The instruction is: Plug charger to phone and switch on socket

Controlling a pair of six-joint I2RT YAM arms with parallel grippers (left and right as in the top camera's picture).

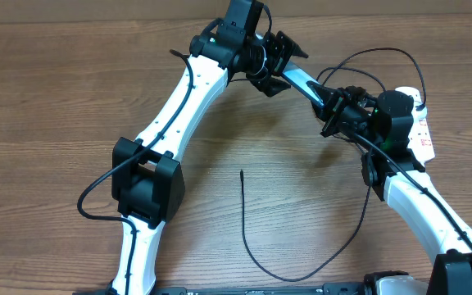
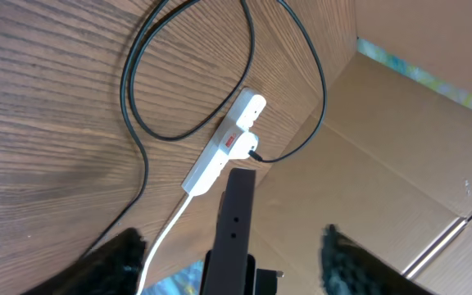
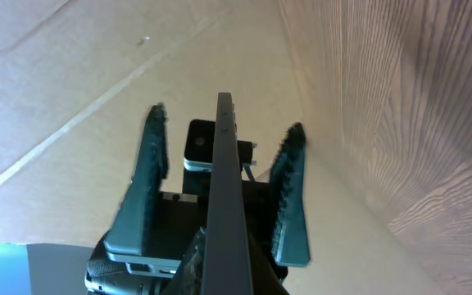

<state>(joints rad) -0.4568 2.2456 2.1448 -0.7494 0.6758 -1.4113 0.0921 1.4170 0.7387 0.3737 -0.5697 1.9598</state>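
Phone: judged rigid, slick, fragile; flat faces pinched in closed right claw, straddled by open left claw.

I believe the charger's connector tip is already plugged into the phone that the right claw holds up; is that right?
No: the charger's connector tip lies loose on the table, apart from the phone that the right claw holds up, as the overhead view shows.

My tabletop is matt grained wood; the power strip is glossy white plastic, the charger cable matt black, and the phone edge dark and smooth.
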